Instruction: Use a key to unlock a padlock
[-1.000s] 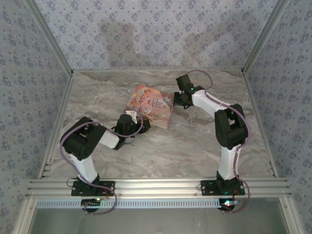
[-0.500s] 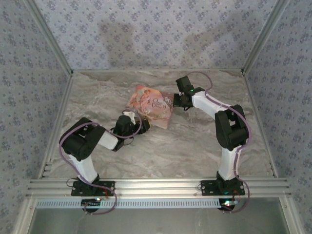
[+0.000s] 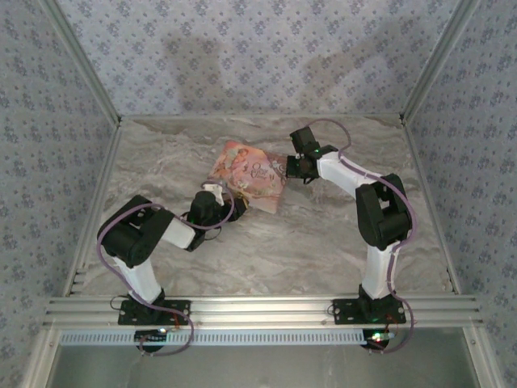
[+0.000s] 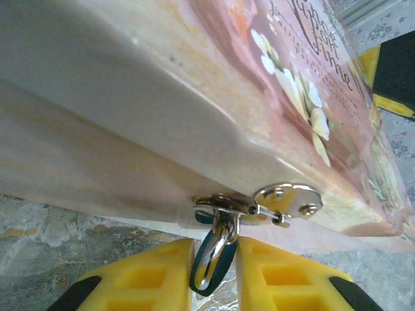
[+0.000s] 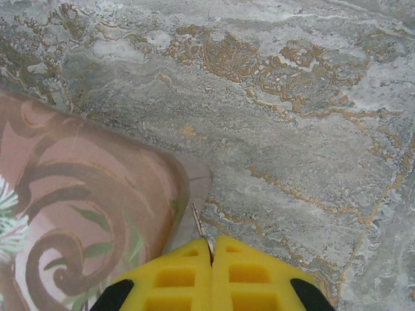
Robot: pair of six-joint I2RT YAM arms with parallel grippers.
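The left gripper (image 4: 215, 258) pinched the small teal-and-silver padlock (image 4: 209, 262) hanging at the near edge of the pink floral book (image 4: 194, 97); the right gripper (image 5: 211, 249), at its far corner, pressed together on a thin silvery sliver (image 5: 198, 223), perhaps the key; unlocking seemingly was not yet done.

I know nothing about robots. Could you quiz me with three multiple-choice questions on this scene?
1. Where is the metal clasp? A on the wall; B on the pink book's edge; C on an arm.
2. What colour are the fingers? A yellow; B blue; C green.
3. The right gripper is: A wide open; B half open; C shut.

Answers: 1 B, it is riveted to the book's side. 2 A, both wrist views show yellow. 3 C, its fingertips meet with no gap.
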